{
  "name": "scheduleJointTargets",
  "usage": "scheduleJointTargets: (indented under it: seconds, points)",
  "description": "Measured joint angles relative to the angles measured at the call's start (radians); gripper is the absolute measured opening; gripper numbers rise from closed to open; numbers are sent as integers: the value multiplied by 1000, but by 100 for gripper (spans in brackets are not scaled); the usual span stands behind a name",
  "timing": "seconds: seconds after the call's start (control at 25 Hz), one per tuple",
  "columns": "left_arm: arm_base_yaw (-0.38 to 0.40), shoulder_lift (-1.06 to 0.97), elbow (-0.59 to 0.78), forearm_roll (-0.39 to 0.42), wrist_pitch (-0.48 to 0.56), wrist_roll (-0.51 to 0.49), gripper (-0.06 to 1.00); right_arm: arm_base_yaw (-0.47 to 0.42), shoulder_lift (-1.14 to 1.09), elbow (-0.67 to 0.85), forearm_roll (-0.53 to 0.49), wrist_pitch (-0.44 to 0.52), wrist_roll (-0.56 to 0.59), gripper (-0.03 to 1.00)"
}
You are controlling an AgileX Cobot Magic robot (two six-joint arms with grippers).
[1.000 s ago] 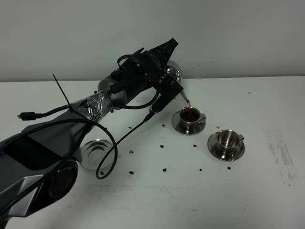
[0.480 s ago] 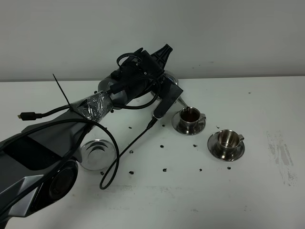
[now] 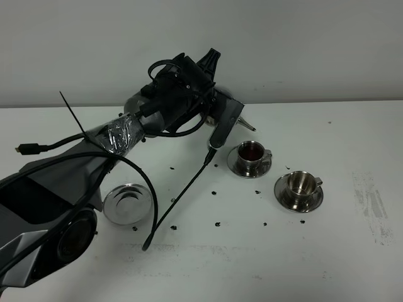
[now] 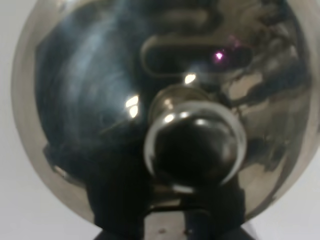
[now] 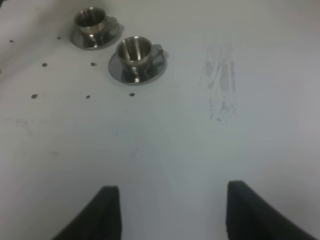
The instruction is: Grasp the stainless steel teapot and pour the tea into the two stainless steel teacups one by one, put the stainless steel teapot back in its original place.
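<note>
My left gripper [image 3: 198, 88] is shut on the stainless steel teapot [image 3: 232, 108] and holds it in the air just left of the far teacup, with the spout [image 3: 247, 123] off the cup and nothing flowing. In the left wrist view the teapot's lid and knob [image 4: 195, 145] fill the picture. The far teacup [image 3: 252, 153] holds dark tea. The near teacup [image 3: 301, 183] looks empty. Both stand on saucers and also show in the right wrist view, the near one [image 5: 133, 50] and the far one [image 5: 90, 19]. The steel coaster dish [image 3: 129, 202] sits bare at the left. My right gripper [image 5: 172, 205] is open over the table.
Small dark spots [image 3: 217, 223] dot the white table [image 3: 352, 251] around the cups. A black cable [image 3: 182, 198] hangs from the left arm over the table. A scuffed grey patch [image 5: 220, 85] lies right of the cups.
The teapot has tipped back, raising its spout, so the stream into the far cup has stopped. The left arm has drawn slightly left, uncovering the coaster dish.
</note>
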Motion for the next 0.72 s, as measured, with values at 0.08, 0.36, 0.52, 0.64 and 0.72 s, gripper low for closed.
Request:
scheduleJointTargets:
  seconds: [0.08, 0.36, 0.52, 0.64, 0.72]
  points:
    - [0, -29, 0, -85, 38, -1, 17, 0, 0, 0, 0, 0, 0, 47]
    - [0, -126, 9, -277, 244, -87, 17, 0, 0, 0, 0, -1, 0, 47]
    - [0, -194, 103, -286, 270, -217, 17, 0, 0, 0, 0, -1, 0, 47]
    - [0, -274, 249, -316, 253, -274, 17, 0, 0, 0, 0, -2, 0, 47]
    - [0, -337, 370, -354, 224, -306, 17, 0, 0, 0, 0, -2, 0, 47]
